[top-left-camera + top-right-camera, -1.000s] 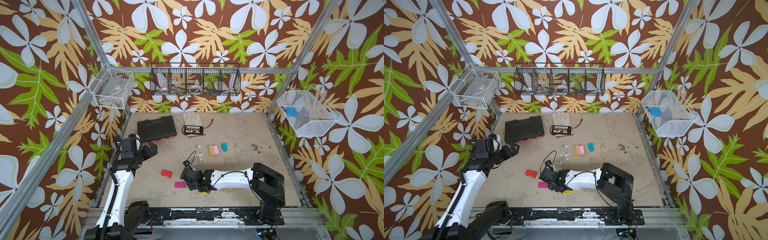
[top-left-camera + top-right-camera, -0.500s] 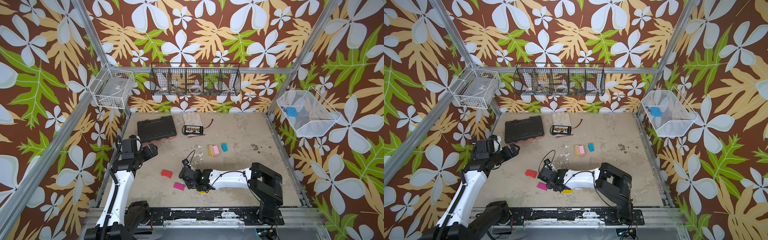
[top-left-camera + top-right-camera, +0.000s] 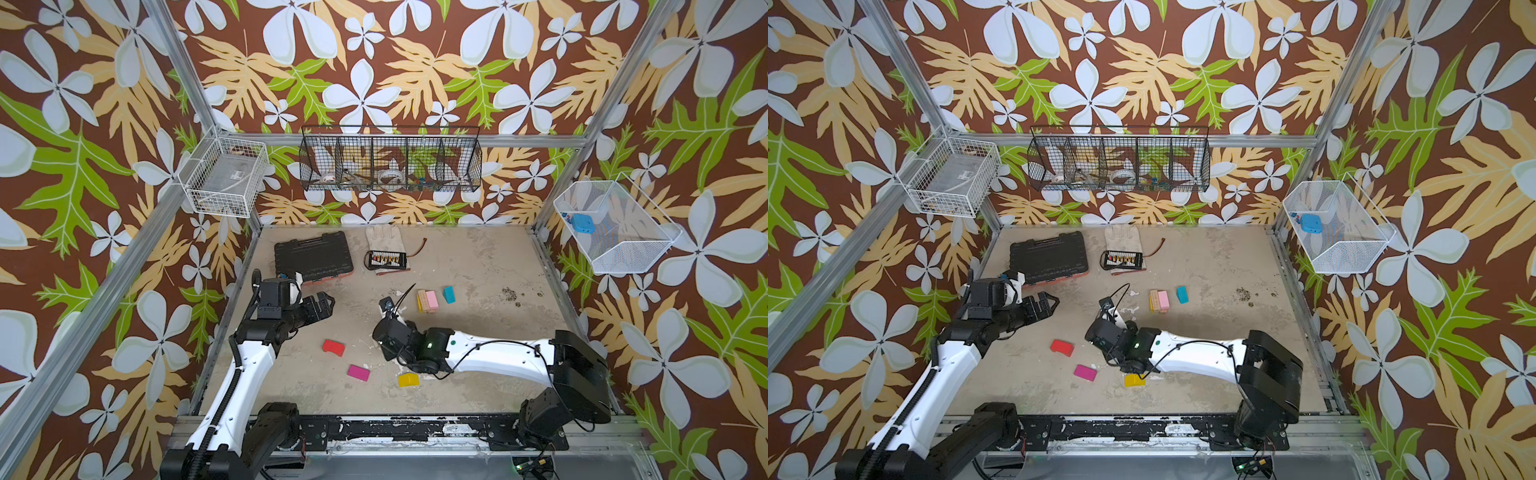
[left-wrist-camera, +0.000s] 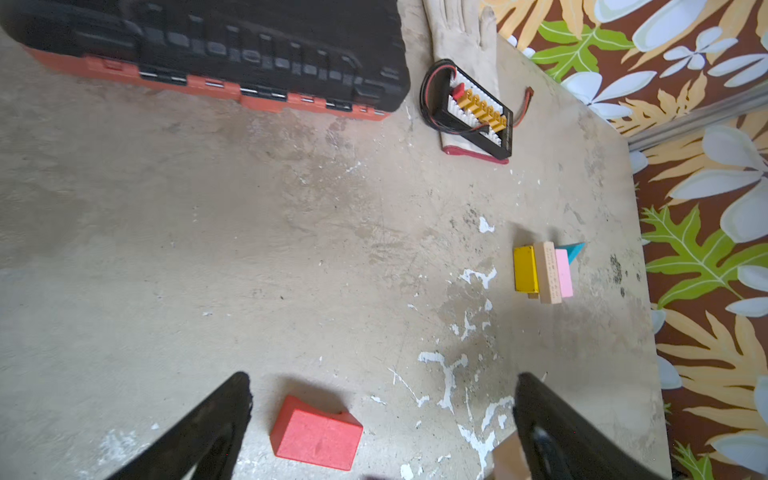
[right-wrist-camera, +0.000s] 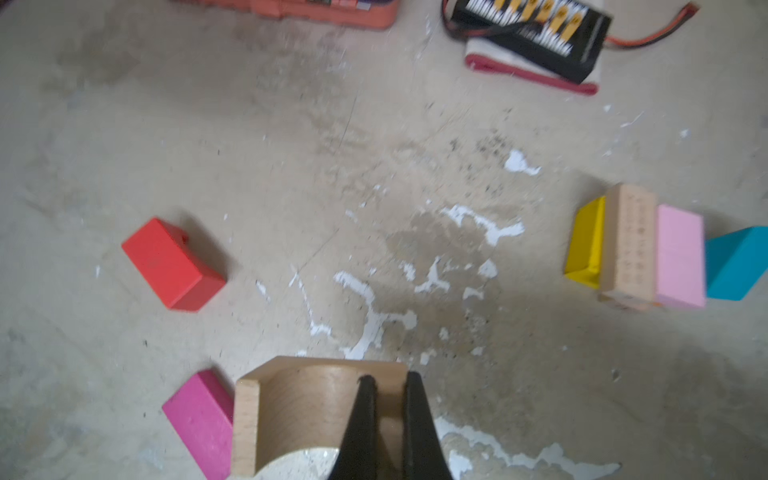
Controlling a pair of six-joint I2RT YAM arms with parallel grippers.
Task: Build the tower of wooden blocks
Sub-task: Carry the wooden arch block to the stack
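Setting: a robot test cell in a laboratory. Aluminium frame posts (image 3: 195, 83) bound the cell, and leaf-and-flower wallpaper (image 3: 374, 62) covers its panels. Two white-and-black robot arms (image 3: 249, 365) are mounted on a rail (image 3: 395, 430) along the front edge of the worktop (image 3: 478, 266). Wire baskets (image 3: 390, 166) hang on the walls. The scuffed worktop carries a black tool case (image 3: 313, 257), a work glove (image 3: 382, 239), a connector board with leads (image 3: 386, 258) and scattered wood blocks (image 3: 333, 348).
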